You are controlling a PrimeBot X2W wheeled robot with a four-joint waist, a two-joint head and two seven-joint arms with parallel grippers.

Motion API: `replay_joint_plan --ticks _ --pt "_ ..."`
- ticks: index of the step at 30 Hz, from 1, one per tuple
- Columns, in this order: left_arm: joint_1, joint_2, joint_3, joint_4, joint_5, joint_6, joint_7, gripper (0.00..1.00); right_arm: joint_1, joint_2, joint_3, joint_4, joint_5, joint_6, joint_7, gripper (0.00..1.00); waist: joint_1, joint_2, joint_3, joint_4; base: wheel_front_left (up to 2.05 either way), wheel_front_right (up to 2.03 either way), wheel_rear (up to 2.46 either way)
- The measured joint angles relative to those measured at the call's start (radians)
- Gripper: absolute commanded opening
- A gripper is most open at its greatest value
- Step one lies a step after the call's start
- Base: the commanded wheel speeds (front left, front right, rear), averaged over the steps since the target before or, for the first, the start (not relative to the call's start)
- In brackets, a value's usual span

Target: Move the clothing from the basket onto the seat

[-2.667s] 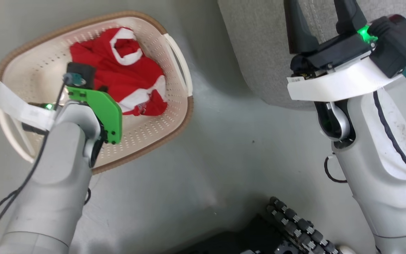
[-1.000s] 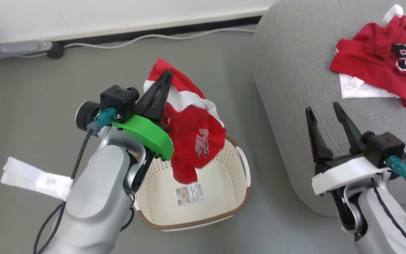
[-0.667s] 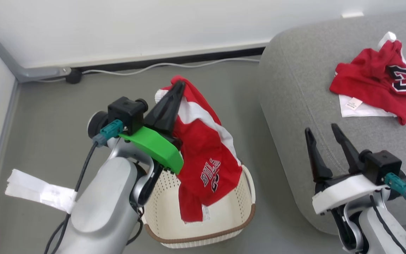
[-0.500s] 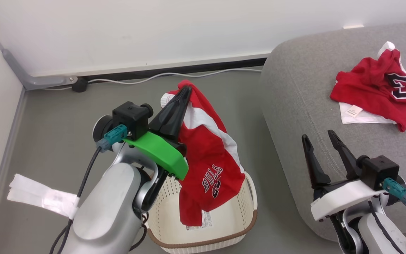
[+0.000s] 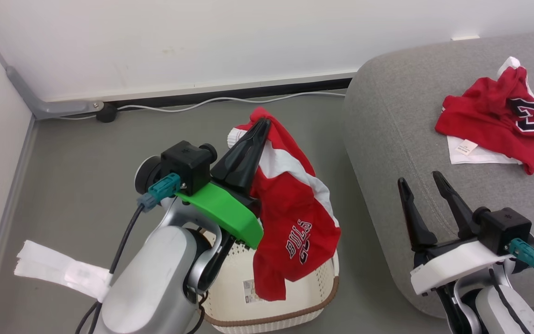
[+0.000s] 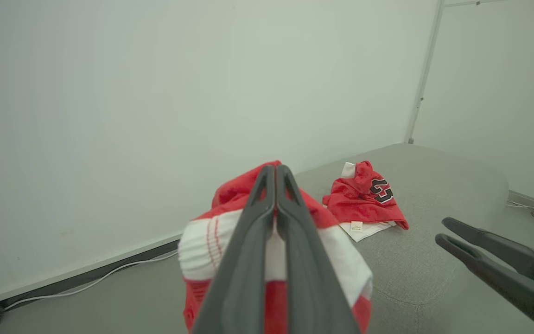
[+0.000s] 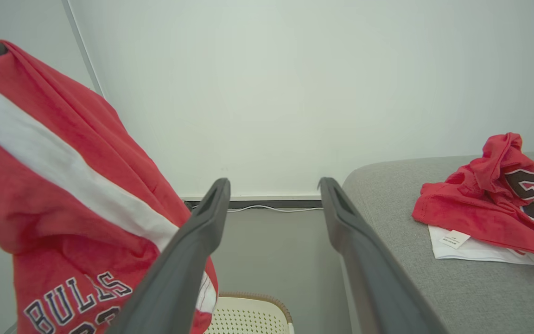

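Since half a second ago the left gripper (image 5: pixel 263 122) has swung a little toward the sofa, carrying along the soft red garment with a broad white stripe (image 5: pixel 295 204); the right gripper (image 5: pixel 418 178) has hardly shifted. Nearest the robot, the small cream plastic basket (image 5: pixel 274 319) sits on the smooth grey floor (image 5: pixel 77 176). Its walls are pierced with rows of fine holes, its rim is brown and woven-looking, and a printed label sticker (image 5: pixel 250 291) inside is too small to read. The red garment hangs limp and creased over the basket's opening, pinched at its top edge between the left gripper's two long, dark, tapered fingers, which press flat together on the cloth. Its front reads "BULLS" in black letters outlined in white, with partial figures beneath that cannot be made out. The right gripper's fingers are spread wide with nothing between them, just beside the front edge of the large grey fabric seat (image 5: pixel 397 120), matte and coarse-woven, with rounded corners and a stitched seam. Further back on the seat lies a crumpled red jersey (image 5: pixel 485 118) bearing a black "23" outlined in white, with white cloth and a small white tag (image 5: pixel 462 147) showing beneath it. Beyond, a thin white cable (image 5: pixel 230 99) runs along the dark baseboard under a plain pale wall (image 5: pixel 202 41).
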Motion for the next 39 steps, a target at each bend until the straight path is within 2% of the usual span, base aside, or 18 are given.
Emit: replay_joint_plan --ticks 12,18,28,39 --pt "0.021 0.001 -0.008 -0.078 0.0 0.029 0.037 0.0 0.016 -0.004 0.002 -0.049 -0.001 -0.001 0.02 1.0 0.0 0.0 0.009 -0.003 0.0 0.0 0.0" --pt "0.026 0.006 -0.008 -0.108 0.0 0.036 0.048 0.0 0.017 -0.003 0.042 -0.095 -0.002 0.003 0.033 1.0 0.0 0.0 0.01 -0.002 0.0 0.0 0.0" --pt "0.027 0.011 -0.011 -0.145 0.0 0.055 0.066 0.0 0.004 0.047 0.234 -0.149 -0.004 0.098 0.09 1.0 0.0 0.0 0.009 0.002 0.0 0.0 0.0" --pt "0.027 0.011 -0.034 -0.175 0.0 0.06 0.083 0.0 -0.096 0.103 0.278 -0.079 -0.011 0.117 0.106 1.0 0.0001 0.0 0.017 0.025 0.0 0.0 0.0"
